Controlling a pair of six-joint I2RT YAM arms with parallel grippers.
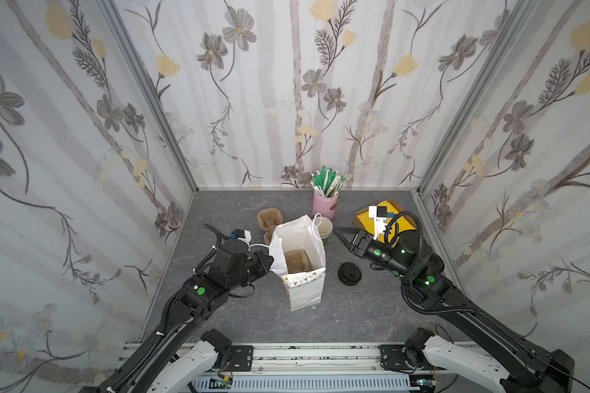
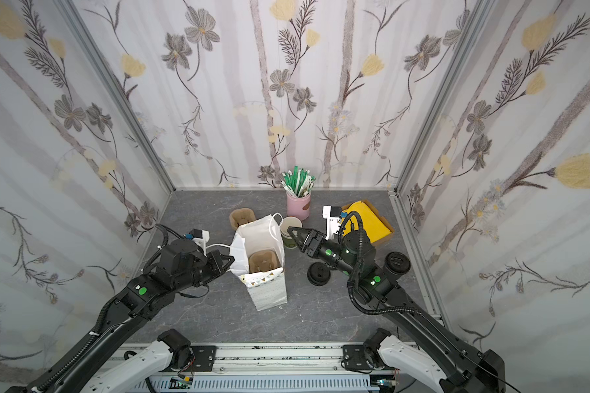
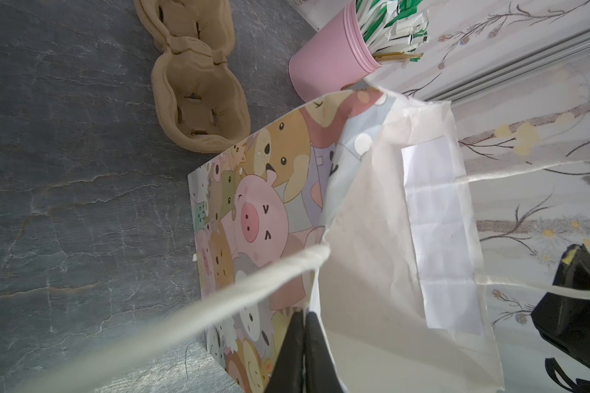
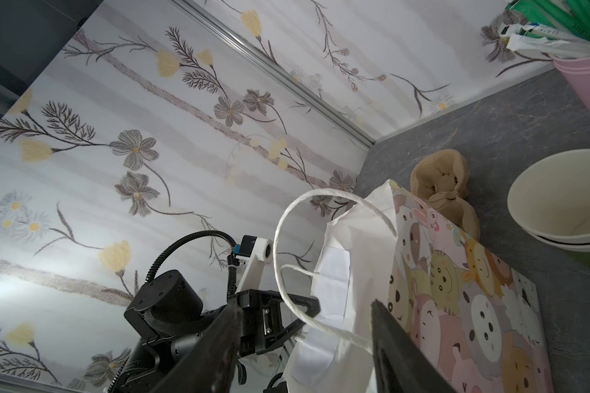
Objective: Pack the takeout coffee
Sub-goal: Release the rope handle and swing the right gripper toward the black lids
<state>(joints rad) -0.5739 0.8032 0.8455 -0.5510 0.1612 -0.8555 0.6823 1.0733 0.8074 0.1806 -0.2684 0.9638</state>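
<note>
Spotting the takeout coffee [image 2: 396,262] upright on the table [image 1: 321,323] beside our right arm, well apart from the white handled bag [image 1: 300,234], our right gripper [image 1: 339,238] spread wide and empty near the stacked paper cups [image 1: 325,227], our left gripper [image 3: 304,316] clamped onto the bag's rim

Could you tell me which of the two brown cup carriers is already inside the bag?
The carrier down inside the white bag; the other carrier lies on the table behind the bag.

Soft, even light and faint shadows; the walls bow toward the edges in both top views. The cartoon-printed white paper bag [image 3: 372,238] has a twisted white cord handle [image 3: 218,303] that blurs, probably too close to the lens.
</note>
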